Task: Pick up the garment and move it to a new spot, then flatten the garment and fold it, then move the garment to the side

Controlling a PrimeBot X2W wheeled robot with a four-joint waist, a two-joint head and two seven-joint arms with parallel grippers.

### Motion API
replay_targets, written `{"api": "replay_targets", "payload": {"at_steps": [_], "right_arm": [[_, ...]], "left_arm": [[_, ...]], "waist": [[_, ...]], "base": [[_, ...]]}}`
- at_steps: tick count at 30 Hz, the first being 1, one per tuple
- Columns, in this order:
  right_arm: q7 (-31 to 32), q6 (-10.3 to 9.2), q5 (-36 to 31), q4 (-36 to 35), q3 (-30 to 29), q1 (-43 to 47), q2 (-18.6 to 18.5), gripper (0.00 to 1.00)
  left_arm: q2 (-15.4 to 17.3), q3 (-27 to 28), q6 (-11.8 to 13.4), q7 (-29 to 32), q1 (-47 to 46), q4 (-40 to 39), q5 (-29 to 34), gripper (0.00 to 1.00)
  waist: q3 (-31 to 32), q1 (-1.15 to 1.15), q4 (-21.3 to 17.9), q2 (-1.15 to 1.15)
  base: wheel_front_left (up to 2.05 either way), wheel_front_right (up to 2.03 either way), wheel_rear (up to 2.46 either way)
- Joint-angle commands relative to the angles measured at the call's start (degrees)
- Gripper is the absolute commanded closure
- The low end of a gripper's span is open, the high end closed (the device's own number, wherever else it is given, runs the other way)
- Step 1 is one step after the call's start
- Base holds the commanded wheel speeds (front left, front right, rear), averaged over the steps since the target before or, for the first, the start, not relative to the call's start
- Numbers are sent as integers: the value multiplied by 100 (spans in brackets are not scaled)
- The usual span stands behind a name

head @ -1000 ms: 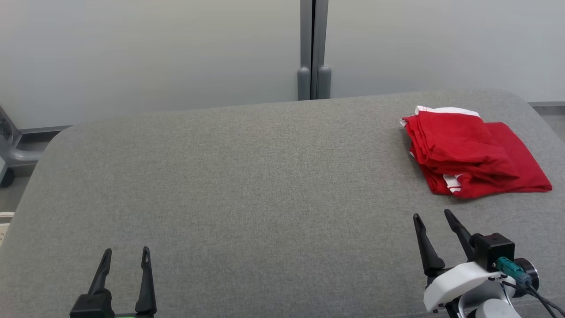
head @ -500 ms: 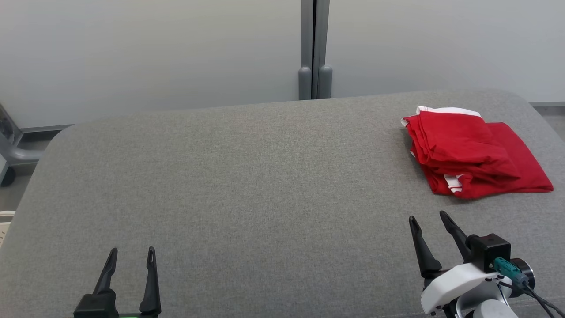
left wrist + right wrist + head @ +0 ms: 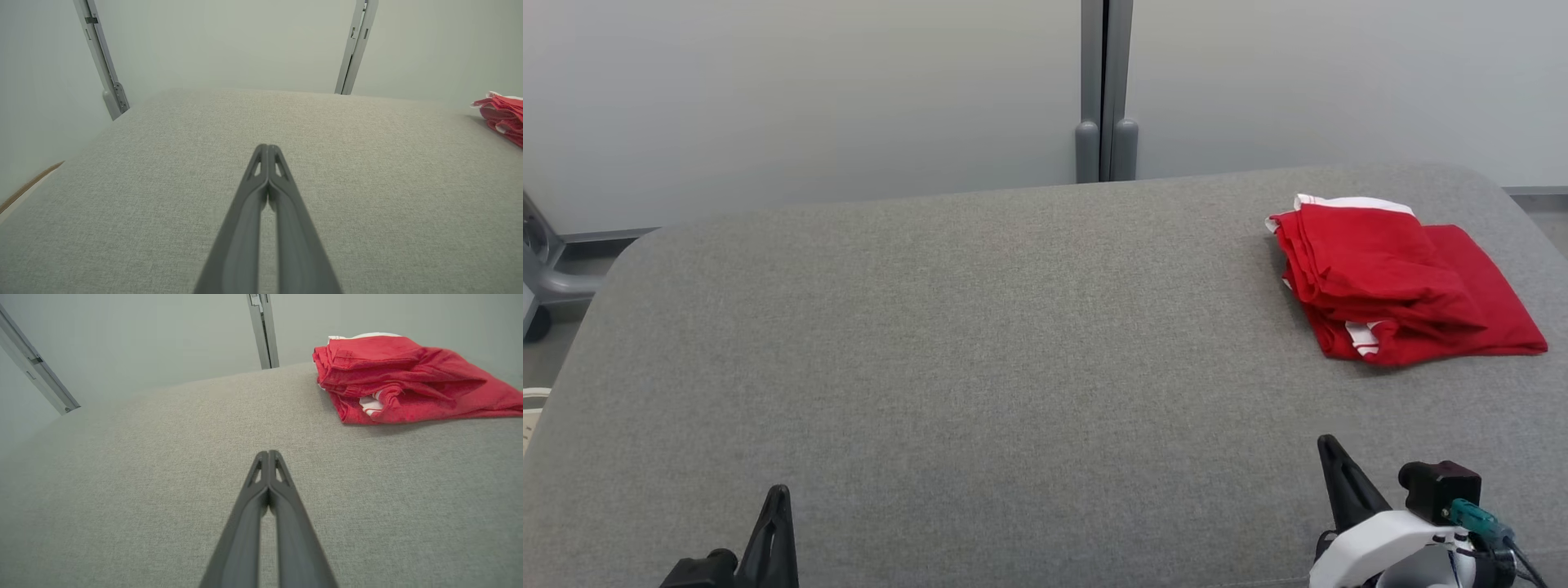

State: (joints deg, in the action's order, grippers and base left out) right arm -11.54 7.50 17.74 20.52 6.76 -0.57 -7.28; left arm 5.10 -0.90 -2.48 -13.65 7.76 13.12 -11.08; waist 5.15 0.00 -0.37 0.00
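The garment [image 3: 1396, 282] is red with white trim, folded into a compact stack at the far right of the grey fabric surface [image 3: 980, 343]. It also shows in the right wrist view as the garment [image 3: 400, 381], ahead and to the right of my fingers, and at the right edge of the left wrist view as a red bundle [image 3: 504, 118]. My left gripper [image 3: 778, 494] is shut on nothing, low at the near left, fingers pressed together in its wrist view [image 3: 267, 149]. My right gripper [image 3: 1327, 445] is shut too, empty, well short of the garment, tips together [image 3: 267, 454].
Pale wall panels stand behind the surface, joined by a grey vertical post [image 3: 1104, 90]. A grey stand with a wheel [image 3: 543, 286] sits on the floor past the left edge. The surface's rounded edges fall away at left and right.
Both grippers have gone from open to shut and have drawn back toward the near edge. The garment has not moved.
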Motion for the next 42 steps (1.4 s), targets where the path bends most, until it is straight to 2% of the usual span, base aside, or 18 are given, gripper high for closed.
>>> {"api": "replay_targets", "payload": {"at_steps": [1, 20, 42], "right_arm": [[100, 0, 300, -113, -142, -157, -5, 100], [843, 0, 2143, -252, -844, -284, 110, 100], [1471, 0, 3679, -358, -1438, -395, 204, 100]], "left_arm": [[20, -19, -29, 24, -192, -78, -337, 100], [-42, -223, -158, 232, -593, 11, -2434, 100], [-98, -376, -265, 427, -941, 98, -4186, 100]], "waist": [[-9, 0, 1, 0], [-107, 0, 7, 0], [-208, 0, 13, 0]], "base": [[0, 0, 0], [0, 0, 0], [0, 0, 0]]}}
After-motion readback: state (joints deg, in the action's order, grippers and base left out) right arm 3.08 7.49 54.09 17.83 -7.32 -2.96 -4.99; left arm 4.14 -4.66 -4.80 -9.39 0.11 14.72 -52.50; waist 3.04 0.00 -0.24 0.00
